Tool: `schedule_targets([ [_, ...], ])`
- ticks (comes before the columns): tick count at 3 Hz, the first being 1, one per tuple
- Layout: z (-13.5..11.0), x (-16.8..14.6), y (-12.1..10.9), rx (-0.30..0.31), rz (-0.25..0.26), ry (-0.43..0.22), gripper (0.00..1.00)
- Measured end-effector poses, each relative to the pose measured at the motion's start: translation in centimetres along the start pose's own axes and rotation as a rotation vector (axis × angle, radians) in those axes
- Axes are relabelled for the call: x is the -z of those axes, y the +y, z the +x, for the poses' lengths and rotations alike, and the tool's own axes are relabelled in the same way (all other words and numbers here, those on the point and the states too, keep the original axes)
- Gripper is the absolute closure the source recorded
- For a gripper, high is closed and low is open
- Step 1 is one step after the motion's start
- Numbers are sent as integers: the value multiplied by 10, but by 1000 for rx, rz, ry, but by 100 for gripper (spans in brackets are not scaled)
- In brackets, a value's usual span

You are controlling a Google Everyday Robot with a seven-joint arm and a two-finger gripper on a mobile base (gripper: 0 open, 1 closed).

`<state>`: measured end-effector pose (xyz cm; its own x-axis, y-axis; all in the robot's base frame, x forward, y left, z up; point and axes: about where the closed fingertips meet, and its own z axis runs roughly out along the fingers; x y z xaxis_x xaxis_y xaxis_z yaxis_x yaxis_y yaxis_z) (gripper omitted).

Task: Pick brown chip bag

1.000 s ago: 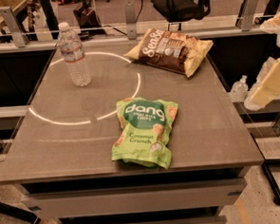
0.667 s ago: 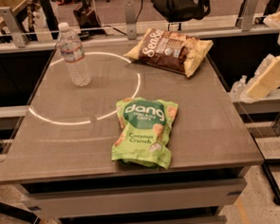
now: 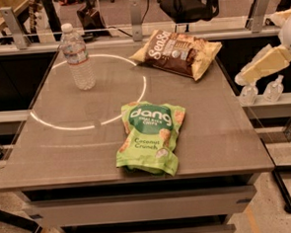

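The brown chip bag lies flat at the table's far right corner, with a dark brown centre, tan-yellow edges and white lettering. My gripper hangs off the cream arm beyond the table's right edge, to the right of the bag and nearer the camera. Its two pale fingers stand apart and hold nothing. It touches neither the bag nor the table.
A green "dang" Coconut Crunch bag lies near the front middle of the grey table. A clear water bottle stands at the far left. Railings and chairs stand behind the table, and lower shelves flank both sides.
The arm has shifted slightly left toward the table's right edge. Both fingers now show. The bags and the bottle have not moved.
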<state>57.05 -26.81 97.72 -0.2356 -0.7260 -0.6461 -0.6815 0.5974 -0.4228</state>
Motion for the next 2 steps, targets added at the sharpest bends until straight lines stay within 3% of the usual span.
schedule_targets([
  [1,3,-29,-24,-61,-2,-37,0],
  [2,2,-57,-38,-124,-35,-43,0],
])
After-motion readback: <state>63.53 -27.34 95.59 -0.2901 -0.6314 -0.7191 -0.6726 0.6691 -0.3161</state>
